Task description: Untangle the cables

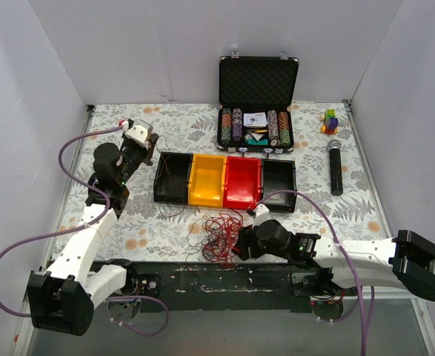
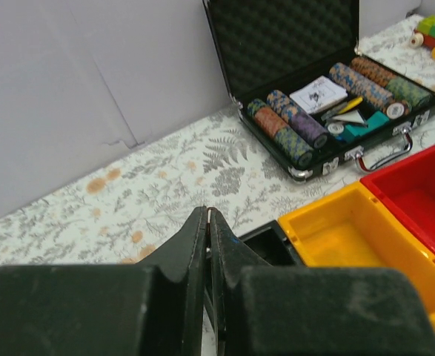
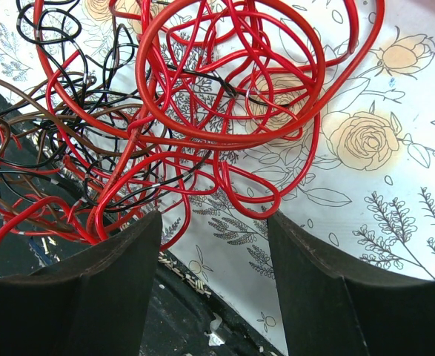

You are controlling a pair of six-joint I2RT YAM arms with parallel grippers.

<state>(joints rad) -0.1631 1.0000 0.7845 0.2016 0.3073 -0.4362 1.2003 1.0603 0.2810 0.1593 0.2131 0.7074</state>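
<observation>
The cables (image 1: 217, 236) form one loose nest of thin, wiry strands. Most are glossy red, and a smaller number of black and brown ones are threaded through the loops. In the right wrist view the red strands curl in wide, overlapping rings at 12 o'clock, while the black and brown ones gather toward 9 o'clock. They are too interwoven for the separate strands to be counted. In the top view the nest lies on the flowered table (image 1: 365, 215) near its front edge, at 6 o'clock from the row of bins. Its near side spills onto the dark front strip.

The right gripper (image 3: 213, 230) sits at 3 o'clock of the nest. Its jaws are apart, and one red loop dips into the gap between them. The left gripper (image 2: 207, 215) is at 10 o'clock of the bin row, well apart from the nest, with its two fingers pressed together.

There are four bins side by side: one black bin (image 1: 173, 178), one yellow bin (image 1: 207, 180), one red bin (image 1: 243, 182) and a second black bin (image 1: 279, 178). One open chip case (image 1: 256, 111) stands at 12 o'clock of the red bin. One microphone (image 1: 336, 167) lies at 3 o'clock of the row. One small coloured toy (image 1: 330, 120) is at 12 o'clock of the microphone.
</observation>
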